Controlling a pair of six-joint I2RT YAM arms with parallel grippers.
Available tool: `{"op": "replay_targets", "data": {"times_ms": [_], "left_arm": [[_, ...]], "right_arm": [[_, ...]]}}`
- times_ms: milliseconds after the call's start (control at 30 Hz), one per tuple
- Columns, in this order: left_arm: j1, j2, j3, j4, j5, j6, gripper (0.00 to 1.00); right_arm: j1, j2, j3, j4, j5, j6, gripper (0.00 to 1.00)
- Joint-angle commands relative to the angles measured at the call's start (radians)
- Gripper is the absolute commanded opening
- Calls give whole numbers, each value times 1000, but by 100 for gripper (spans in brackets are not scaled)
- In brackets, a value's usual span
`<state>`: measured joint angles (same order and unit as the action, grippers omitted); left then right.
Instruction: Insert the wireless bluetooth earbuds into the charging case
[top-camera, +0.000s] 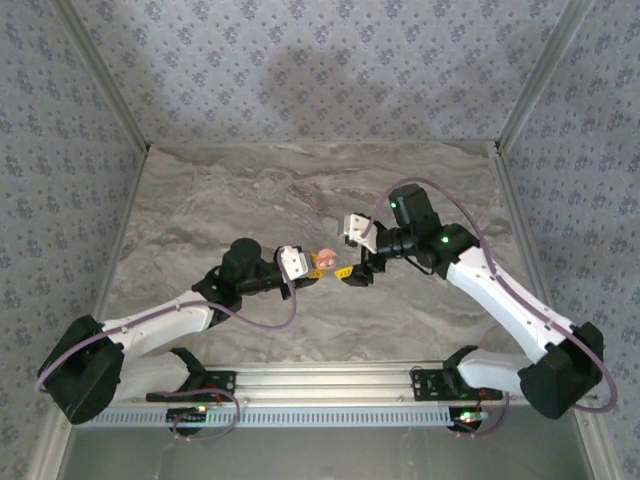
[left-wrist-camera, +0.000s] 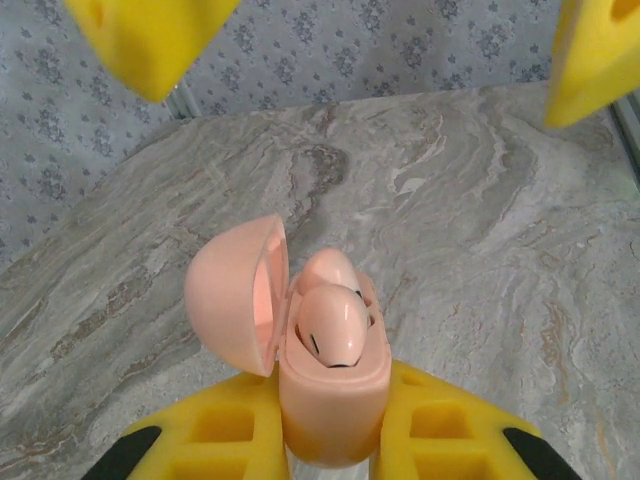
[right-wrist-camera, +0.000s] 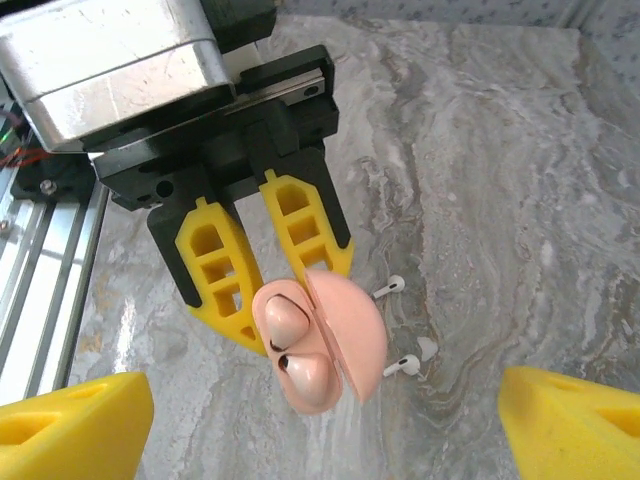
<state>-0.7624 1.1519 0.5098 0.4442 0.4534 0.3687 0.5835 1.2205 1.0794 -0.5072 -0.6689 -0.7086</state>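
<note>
Between the left gripper's (left-wrist-camera: 335, 410) closed fingers sits the open charging case (right-wrist-camera: 320, 340), earbuds (right-wrist-camera: 391, 287) on the table (right-wrist-camera: 500, 200) nearby; the right gripper (right-wrist-camera: 320, 420) is wide open, empty.

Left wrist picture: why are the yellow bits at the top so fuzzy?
Left wrist view: those are fingertips of the right gripper, likely too near the lens, while the charging case is sharp. Right wrist view: the earbuds on the table look crisp.
</note>
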Motion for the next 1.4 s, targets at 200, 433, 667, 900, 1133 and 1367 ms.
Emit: {"op": "replay_targets", "data": {"times_ms": [200,433,667,900,1133,1367], "left_arm": [[-9,-24,21,16,5,13,18],[-9,-24,18,26,-25,3,18],[-9,-14,23,30,-39,-15,18],[-9,3,51,12,-48,-104,18],[-8,120,143,-38,-79,-379,18],[-9,319,349,-202,-91,-676,17]], "right_arm": [[70,162,104,-185,10,-144,88],[83,155,139,-303,-1,-206,75],[61,-33,-14,-232,-28,-146,69],[-6,-242,-259,171,27,157,69],[-73,-271,-397,461,276,674,69],[-229,-205,-375,373,428,1056,68]]}}
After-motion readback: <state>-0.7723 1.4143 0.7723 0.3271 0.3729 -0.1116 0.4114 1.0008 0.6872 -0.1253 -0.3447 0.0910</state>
